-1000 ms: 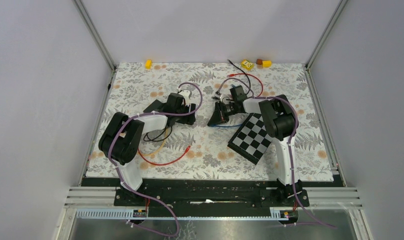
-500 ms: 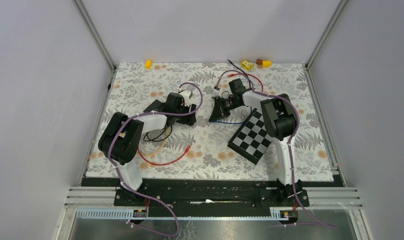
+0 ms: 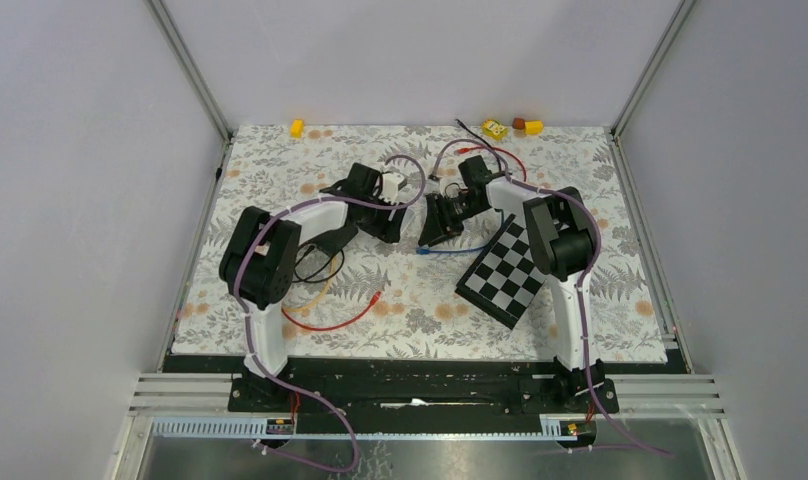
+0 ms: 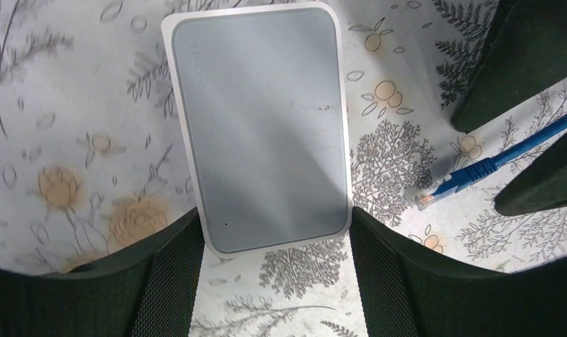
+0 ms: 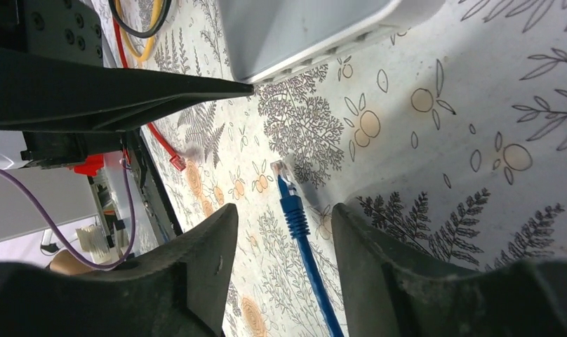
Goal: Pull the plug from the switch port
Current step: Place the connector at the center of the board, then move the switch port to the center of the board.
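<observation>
My left jaws (image 4: 270,228) are closed across one end of the grey switch (image 4: 263,126). One black finger (image 4: 172,274) is pressed to each long side, right at the corners. My right wrist camera shows the tip of one of those fingers (image 5: 126,91) touching a corner of the switch (image 5: 302,35).

My right jaws (image 5: 284,210) stand partly open and hold nothing. The blue cable (image 5: 303,249) lies loose on the worktop (image 3: 280,170), running through the gap between my two right fingers (image 5: 196,281).

The plug (image 5: 282,170), clear at its tip with a blue boot behind it, is out of the switch. It lies flat on the floral cloth just to the right of the switch, with a strip of bare cloth between them. My left wrist camera shows the same: the plug (image 4: 435,196) sits beside the switch's corner, not touching it. Its cable (image 4: 533,137) passes between my right fingers.

From above, both jaws meet in the middle of the worktop, towards the far side, left (image 3: 385,215) and right (image 3: 435,220) close together. The blue cable (image 3: 450,250) trails right towards the checkered board (image 3: 508,272), which lies flat just to the near right of my right jaws. A red cable (image 3: 325,322) loops on the near left, and a black cable (image 3: 315,265) coils beside my left arm. Small yellow pieces (image 3: 296,127) rest along the far edge.
</observation>
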Available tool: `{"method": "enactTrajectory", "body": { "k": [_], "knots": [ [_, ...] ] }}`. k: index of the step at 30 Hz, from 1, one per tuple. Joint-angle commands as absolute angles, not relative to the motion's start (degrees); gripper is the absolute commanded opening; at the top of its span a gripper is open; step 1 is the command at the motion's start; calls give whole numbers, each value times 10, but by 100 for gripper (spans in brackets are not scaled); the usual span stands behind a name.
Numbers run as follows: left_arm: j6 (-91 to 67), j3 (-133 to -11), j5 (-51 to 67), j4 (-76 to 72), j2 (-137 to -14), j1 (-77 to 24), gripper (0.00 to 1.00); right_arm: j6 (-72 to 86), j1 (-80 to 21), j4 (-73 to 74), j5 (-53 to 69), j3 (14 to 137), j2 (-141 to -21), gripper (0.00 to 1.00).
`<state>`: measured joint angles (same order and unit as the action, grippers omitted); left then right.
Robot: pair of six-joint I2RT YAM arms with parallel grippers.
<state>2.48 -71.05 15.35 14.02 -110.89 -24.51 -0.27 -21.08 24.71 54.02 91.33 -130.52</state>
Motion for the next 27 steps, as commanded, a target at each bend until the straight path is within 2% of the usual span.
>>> {"method": "enactTrajectory", "body": {
  "k": [1, 11, 19, 27],
  "knots": [
    [140, -801, 206, 257, -1156, -247, 8, -28, -184, 268, 516, 922, -1270, 62],
    [325, -997, 166, 425, -1271, -245, 14, -47, -102, 278, 509, 886, -1212, 61],
    [414, -1155, 104, 528, -1371, -227, 21, -104, -81, 304, 466, 833, -1157, 61],
    [451, -1203, 69, 549, -1409, -207, 46, -118, -81, 306, 454, 815, -1140, 60]
  ]
}}
